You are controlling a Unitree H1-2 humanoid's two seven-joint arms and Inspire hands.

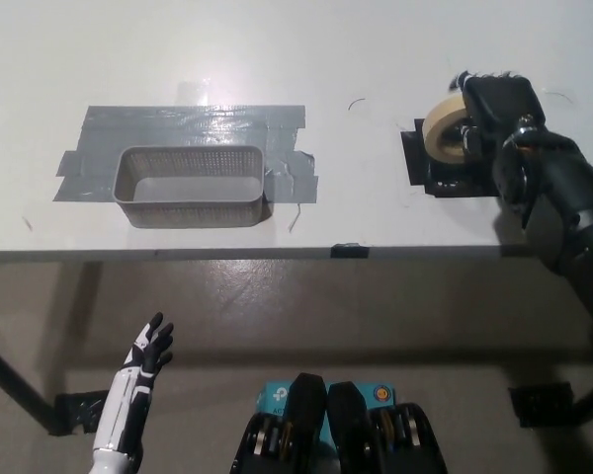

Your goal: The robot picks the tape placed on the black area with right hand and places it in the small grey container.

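right hand (pixel 494 109) fingers curled around tape (pixel 445 128) on black area (pixel 437 180); left hand (pixel 148 360) spread, low

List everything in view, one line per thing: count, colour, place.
tape roll: one, cream, standing on edge over the black area, far right of the table, in the right hand's fingers
black area: one, black patch, on the table's right
container: one, grey mesh, on the table's left
grey tape patch: one, silver-grey, under and around the container
table: one, white, upper half of view
left hand: one, white, lower left, below the table edge, fingers apart
right hand: one, black, closed on the tape roll
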